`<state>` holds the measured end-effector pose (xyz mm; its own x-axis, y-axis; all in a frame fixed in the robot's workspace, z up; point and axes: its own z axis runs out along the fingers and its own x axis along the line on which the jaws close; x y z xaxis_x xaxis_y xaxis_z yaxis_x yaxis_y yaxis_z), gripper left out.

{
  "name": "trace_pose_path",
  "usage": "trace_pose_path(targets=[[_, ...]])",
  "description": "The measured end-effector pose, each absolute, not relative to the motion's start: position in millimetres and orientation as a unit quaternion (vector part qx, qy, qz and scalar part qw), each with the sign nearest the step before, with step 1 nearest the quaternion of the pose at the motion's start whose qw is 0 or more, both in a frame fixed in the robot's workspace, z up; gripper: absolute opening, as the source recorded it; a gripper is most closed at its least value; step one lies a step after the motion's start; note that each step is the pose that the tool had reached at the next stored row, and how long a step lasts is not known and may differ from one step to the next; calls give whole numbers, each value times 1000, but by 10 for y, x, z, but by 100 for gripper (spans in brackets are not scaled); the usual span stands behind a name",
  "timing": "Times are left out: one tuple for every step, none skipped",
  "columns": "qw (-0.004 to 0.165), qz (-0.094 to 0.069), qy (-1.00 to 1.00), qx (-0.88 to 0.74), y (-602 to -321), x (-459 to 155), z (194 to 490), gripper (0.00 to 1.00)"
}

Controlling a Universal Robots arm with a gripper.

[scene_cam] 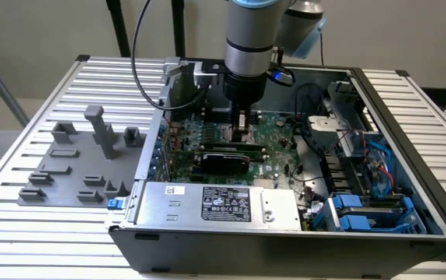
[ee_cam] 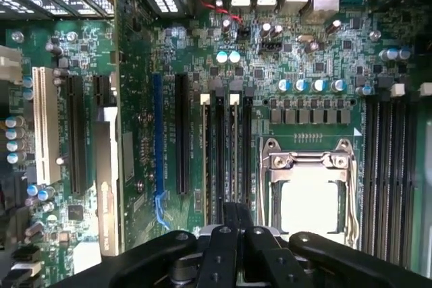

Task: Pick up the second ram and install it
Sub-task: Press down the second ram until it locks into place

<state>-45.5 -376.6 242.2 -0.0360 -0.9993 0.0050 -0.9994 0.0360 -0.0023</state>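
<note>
- Two slim ram sticks (ee_cam: 234, 146) stand edge-on in the bank of memory slots (ee_cam: 220, 153) beside the processor socket, parallel to each other with a dark slot between them; which one is the second ram cannot be told.
- The jaws (ee_cam: 237, 212) of the gripper are closed, their dark tips together and nothing visible between them.
- In the wrist view, the tips overlap the near end of that slot bank; whether they touch a stick or the board cannot be told.
- In the exterior view, the robot arm (scene_cam: 246, 55) reaches straight down into an open computer case (scene_cam: 285, 254), over the green motherboard (scene_cam: 273, 166).
- The processor socket (ee_cam: 309, 197) has a metal frame around a bright, glaring square, and a second bank of dark slots (ee_cam: 389, 180) lies on its other side.
- A blue slot (ee_cam: 158, 133) and a black slot (ee_cam: 181, 133) run parallel to the ram sticks.
- The case lies on a slatted table (scene_cam: 32, 245), with a silver panel (scene_cam: 168, 204) bearing a black label along its near side.
- Toward the exterior view's left, a gray fixture plate (scene_cam: 67, 175) with upright blocks sits beside the case.
</note>
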Motion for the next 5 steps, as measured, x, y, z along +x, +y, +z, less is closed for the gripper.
trace_pose_path(targets=[[1,3,-720,694,-3766,-455,2422,0],[1,3,-720,694,-3766,-455,2422,0],[1,3,-720,694,-3766,-455,2422,0],[1,3,-720,694,-3766,-455,2423,0],[1,3,-720,694,-3766,-455,2423,0]])
